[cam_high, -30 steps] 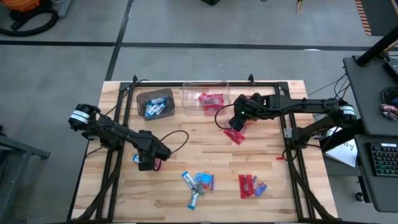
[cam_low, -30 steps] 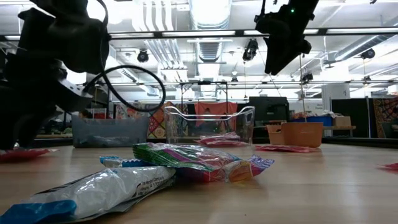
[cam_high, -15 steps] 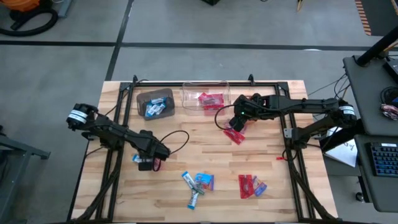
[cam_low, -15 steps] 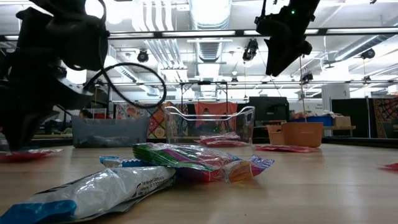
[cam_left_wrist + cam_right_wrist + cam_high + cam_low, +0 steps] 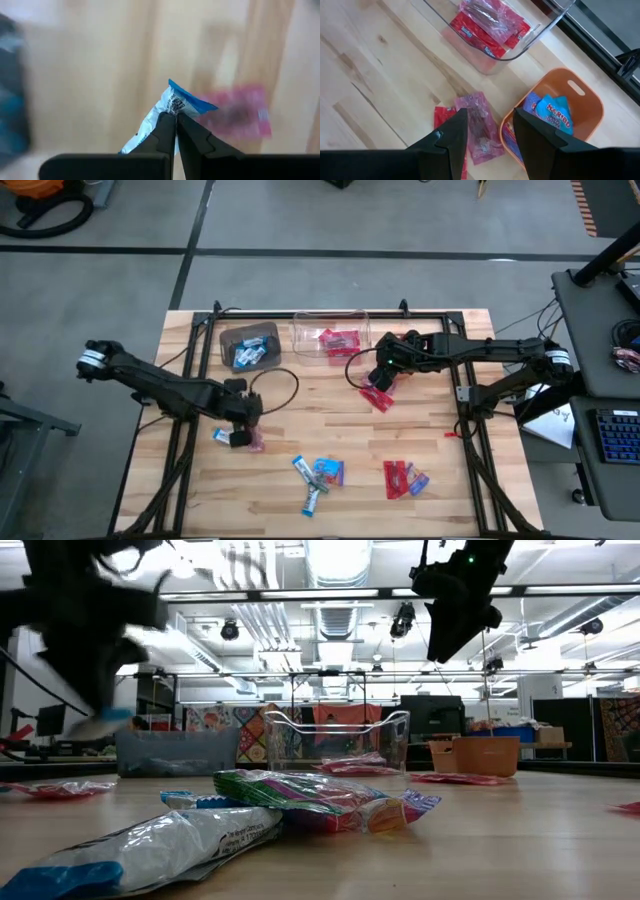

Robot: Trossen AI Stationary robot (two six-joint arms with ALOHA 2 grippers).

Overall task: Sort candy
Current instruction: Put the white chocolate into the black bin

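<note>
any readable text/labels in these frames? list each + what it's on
"HARIBO": on the blue packet in the orange bin, right wrist view; small, so a likely reading only.
Red packets in the clear bin: white print, too small to read.
Blue-and-white candy in the left end effector: fine print, unreadable.
Front packet, low view: dark print, too blurred.
Nothing else legible.

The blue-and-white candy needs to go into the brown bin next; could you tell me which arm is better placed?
The left: the left gripper is shut on the blue-and-white candy, while the right gripper hangs open by the orange bin.
</note>
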